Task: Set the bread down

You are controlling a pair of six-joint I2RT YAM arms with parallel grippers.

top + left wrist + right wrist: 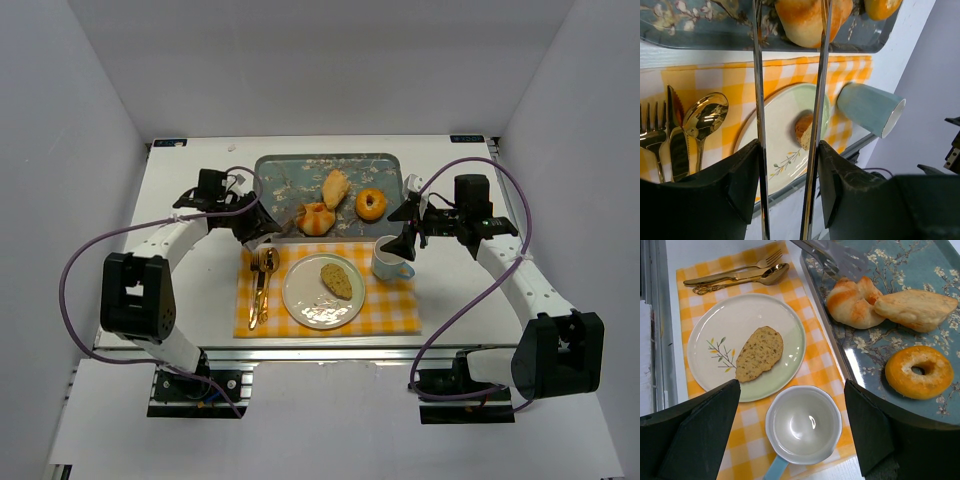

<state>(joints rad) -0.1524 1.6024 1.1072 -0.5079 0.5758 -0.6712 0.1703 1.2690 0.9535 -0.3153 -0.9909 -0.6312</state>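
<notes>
Steel tongs (758, 100), clamped in the left gripper (788, 147), point at the twisted roll (317, 218) on the tray (290, 165); a seeded slice (759, 352) lies on the plate (715, 330). Likely a pickup: next, close the tongs around the roll. The right gripper (791, 387) hangs wide open; its view shows the tong tips just beside the roll.

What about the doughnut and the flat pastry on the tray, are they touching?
Apart. Right wrist view shows bare tray between doughnut and flat pastry.

Lighting was bright, even, from overhead; shadows on desk (320, 145) soft. Glare showed on tray (860, 360) and spoon (705, 117). Tongs (758, 100) were blurred close up.
</notes>
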